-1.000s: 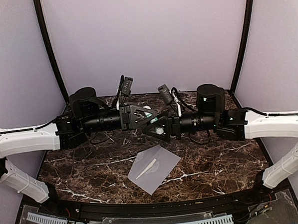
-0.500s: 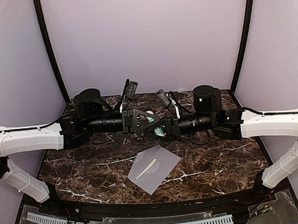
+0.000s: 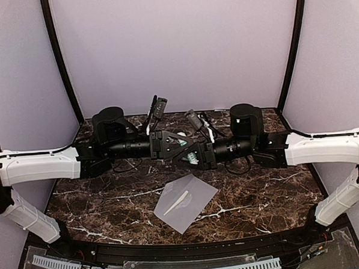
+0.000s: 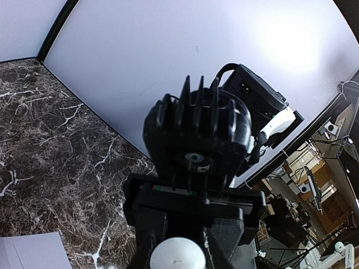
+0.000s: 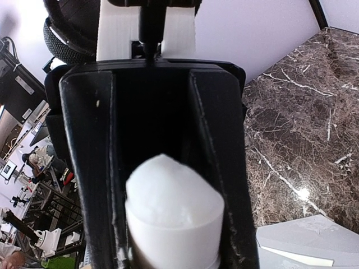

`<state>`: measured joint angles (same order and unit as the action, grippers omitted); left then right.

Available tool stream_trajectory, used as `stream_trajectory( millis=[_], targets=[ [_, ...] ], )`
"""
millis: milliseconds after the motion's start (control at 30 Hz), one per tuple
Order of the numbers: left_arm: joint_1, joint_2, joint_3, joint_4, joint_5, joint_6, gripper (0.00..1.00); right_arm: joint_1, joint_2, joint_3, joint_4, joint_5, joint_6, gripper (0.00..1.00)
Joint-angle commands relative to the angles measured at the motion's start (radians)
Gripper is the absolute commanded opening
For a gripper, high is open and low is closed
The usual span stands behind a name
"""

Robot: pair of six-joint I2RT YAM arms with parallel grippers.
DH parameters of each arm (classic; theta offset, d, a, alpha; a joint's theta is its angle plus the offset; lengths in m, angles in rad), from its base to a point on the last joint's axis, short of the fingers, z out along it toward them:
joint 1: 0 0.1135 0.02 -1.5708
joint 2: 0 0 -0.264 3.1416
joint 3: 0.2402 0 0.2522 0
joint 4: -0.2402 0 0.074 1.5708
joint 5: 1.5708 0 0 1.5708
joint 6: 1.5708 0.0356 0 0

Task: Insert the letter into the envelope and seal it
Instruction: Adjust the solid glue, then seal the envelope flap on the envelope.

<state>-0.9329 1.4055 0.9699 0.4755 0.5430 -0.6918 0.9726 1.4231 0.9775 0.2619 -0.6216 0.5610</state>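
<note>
Both arms reached in level from either side and met nose to nose over the far half of the dark brown, white-veined marble table. The left gripper and right gripper overlapped there, well above the surface.

Right wrist view: a white plastic cylinder with a rounded end stood between the two black fingers, which pressed against it on both sides. Right gripper pinching it.

Left wrist view: the rounded white end sat between two dark fingers at the bottom edge, with the finned black housing of the other arm directly ahead. Left gripper also clamped on the cylinder, as far as the view showed.

The plain light-grey rectangular paper envelope lay flat on the marble, turned diagonally, nearer the table's front edge than the grippers and below them; neither gripper touched it. A sliver of cream paper showed slantwise on the envelope's left half. Could not tell how much of the letter lay inside.
</note>
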Motion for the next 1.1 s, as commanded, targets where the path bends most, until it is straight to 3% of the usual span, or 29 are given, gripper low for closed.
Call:
stream_trajectory(
  millis=[0, 67, 133, 267, 400, 667, 867, 1067],
  targets=[
    [-0.019, -0.004, 0.018, -0.003, 0.043, 0.037, 0.00, -0.013, 0.003, 0.002, 0.060, 0.041, 0.034, 0.00],
    [-0.019, -0.013, 0.018, -0.020, 0.025, 0.047, 0.02, -0.022, -0.004, -0.009, 0.060, 0.069, 0.052, 0.00],
    [-0.019, -0.022, 0.018, -0.038, 0.008, 0.055, 0.15, -0.032, -0.016, -0.027, 0.067, 0.093, 0.070, 0.00],
    [-0.019, -0.045, 0.017, -0.086, -0.031, 0.077, 0.53, -0.044, -0.041, -0.071, 0.094, 0.132, 0.095, 0.00],
    [-0.017, -0.085, 0.012, -0.151, -0.074, 0.108, 0.69, -0.048, -0.071, -0.100, 0.103, 0.174, 0.096, 0.00],
    [0.031, -0.173, -0.026, -0.338, -0.172, 0.128, 0.81, -0.054, -0.112, -0.132, 0.081, 0.280, 0.093, 0.00],
    [0.178, -0.180, -0.175, -0.366, -0.123, 0.064, 0.82, -0.058, -0.124, -0.159, 0.007, 0.409, 0.095, 0.00],
    [0.204, -0.084, -0.235, -0.365, -0.089, 0.088, 0.82, -0.059, -0.136, -0.195, -0.004, 0.429, 0.104, 0.00]
  ],
)
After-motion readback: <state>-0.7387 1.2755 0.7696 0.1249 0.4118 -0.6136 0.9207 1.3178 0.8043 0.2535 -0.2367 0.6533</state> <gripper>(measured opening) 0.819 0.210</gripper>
